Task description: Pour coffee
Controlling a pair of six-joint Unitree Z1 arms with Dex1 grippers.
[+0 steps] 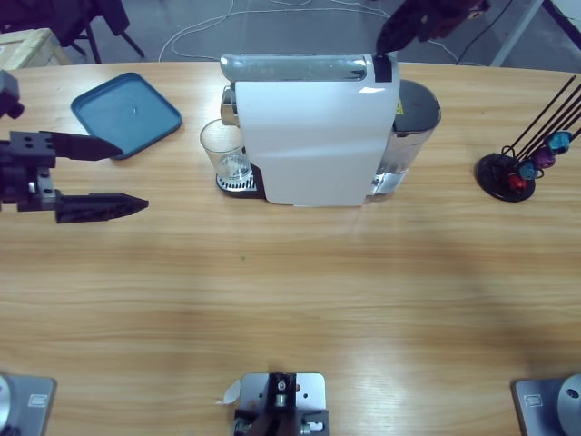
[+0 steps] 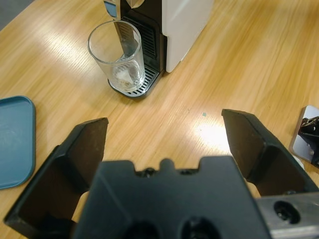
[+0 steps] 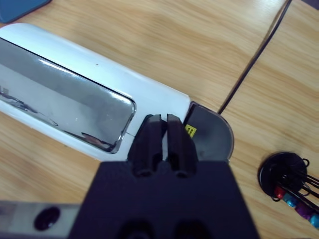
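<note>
A white coffee machine (image 1: 313,136) with a chrome lid (image 3: 65,102) stands at the table's middle back. A clear glass (image 1: 224,151) sits on its drip tray (image 2: 134,87) under the spout, also seen as the glass (image 2: 118,55) in the left wrist view. My left gripper (image 1: 113,174) is open at the table's left, pointing toward the glass, well short of it. My right gripper (image 3: 160,122) is shut with nothing in it, its tips over the machine's top rear end (image 1: 385,65).
A blue tray (image 1: 126,113) lies at the back left. A black stand with coloured capsules (image 1: 516,171) sits at the right. A dark water tank (image 1: 413,113) sticks out behind the machine. A cable (image 3: 254,59) runs across the wood.
</note>
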